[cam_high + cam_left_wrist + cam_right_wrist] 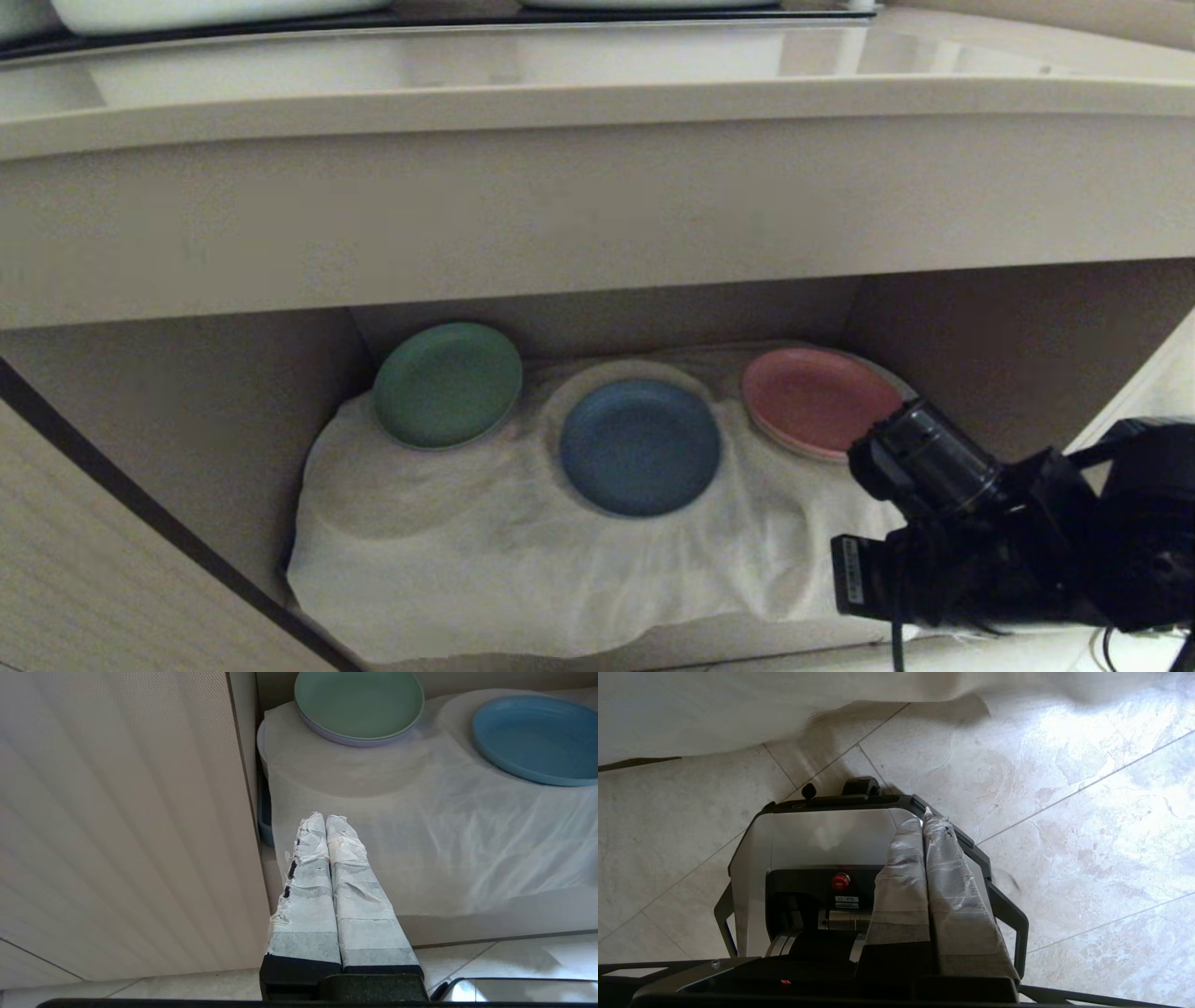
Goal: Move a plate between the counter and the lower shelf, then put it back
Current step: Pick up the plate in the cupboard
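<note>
The light-blue plate (639, 448) lies flat on the white cloth (523, 569) of the lower shelf, in the middle of three small plates; the left wrist view shows the plate (537, 737) too. The counter (597, 103) runs across above the shelf. My right arm (980, 532) hangs at the shelf's front right corner, apart from the plate. The right gripper (925, 814) is shut and empty, pointing down over my own base. My left gripper (325, 817) is parked low in front of the shelf's left end, shut on nothing.
A green plate (448, 385) sits left of the blue one and a pink plate (817, 399) right of it. A beige cabinet panel (117, 812) bounds the shelf's left side. White dishes (187, 11) stand at the counter's back. My base (822, 835) rests on a tiled floor (1087, 812).
</note>
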